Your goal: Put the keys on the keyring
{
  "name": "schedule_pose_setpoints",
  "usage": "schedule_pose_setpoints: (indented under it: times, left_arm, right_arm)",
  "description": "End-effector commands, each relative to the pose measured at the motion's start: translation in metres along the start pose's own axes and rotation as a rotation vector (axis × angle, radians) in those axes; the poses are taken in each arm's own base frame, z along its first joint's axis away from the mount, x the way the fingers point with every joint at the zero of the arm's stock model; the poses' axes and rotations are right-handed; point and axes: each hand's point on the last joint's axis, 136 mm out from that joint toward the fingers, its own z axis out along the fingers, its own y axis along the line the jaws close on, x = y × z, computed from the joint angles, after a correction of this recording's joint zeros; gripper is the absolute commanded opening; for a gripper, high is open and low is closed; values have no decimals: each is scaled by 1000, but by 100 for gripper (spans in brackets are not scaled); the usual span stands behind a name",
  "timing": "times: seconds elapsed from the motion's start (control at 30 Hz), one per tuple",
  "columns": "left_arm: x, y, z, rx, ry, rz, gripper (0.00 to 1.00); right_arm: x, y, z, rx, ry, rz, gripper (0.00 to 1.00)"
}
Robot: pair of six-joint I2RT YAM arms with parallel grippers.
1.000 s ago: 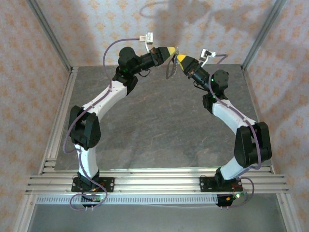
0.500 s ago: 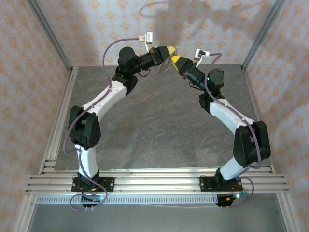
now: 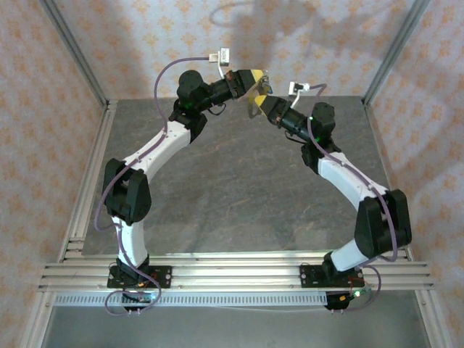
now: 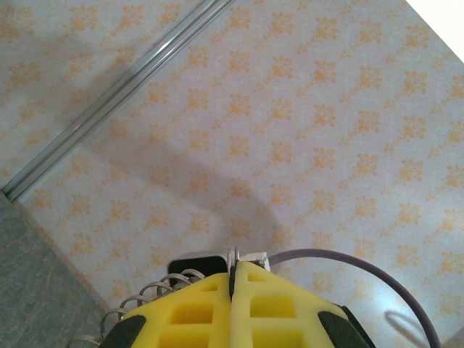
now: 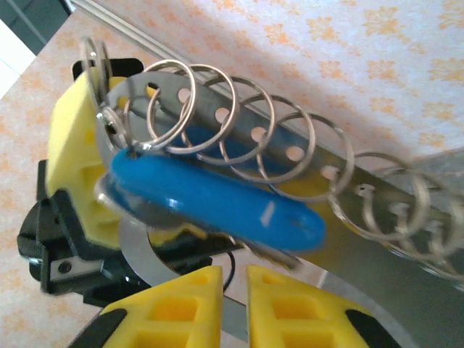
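Key (image 5: 210,199): blue head, crosswise, just beyond my right gripper (image 5: 233,283). Keyring (image 5: 275,143): ring-lined metal strip, just behind it.

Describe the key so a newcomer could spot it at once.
Look above the table's far edge, where the two arms meet. There the left gripper holds the keyring, a metal strip carrying a row of wire loops. The key lies against those loops, its bright blue head unlike the silvery metal around it.
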Motion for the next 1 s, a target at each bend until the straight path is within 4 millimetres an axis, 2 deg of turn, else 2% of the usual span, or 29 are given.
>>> schedule_pose_setpoints:
  times: [0.0,0.17,0.37,0.47,0.57,0.73,0.97]
  left_arm:
    - [-20,-55,-8,94,-52,83,0]
    - [-20,-56,-8,98,-57,82,0]
    - [-20,-52,-10,86,-71,74,0]
    - [-20,-49,-10,74,-82,68,0]
    - [-20,-47,-11,63,-95,62,0]
    - [-17,-42,-11,45,-103,49,0]
    - [-16,-42,-10,40,-106,45,0]
  right_arm:
    - [-12,11,-31,27,-42,-81,19]
    - [-36,13,-57,95,-150,-107,21]
    - [-76,31,-60,110,-315,-102,35]
    - [-89,41,-50,57,-350,-78,37]
    - [-93,50,-36,21,-362,-68,37]
    - [-92,54,-6,-8,-351,-56,37]
    - [-87,55,13,-48,-335,-32,31]
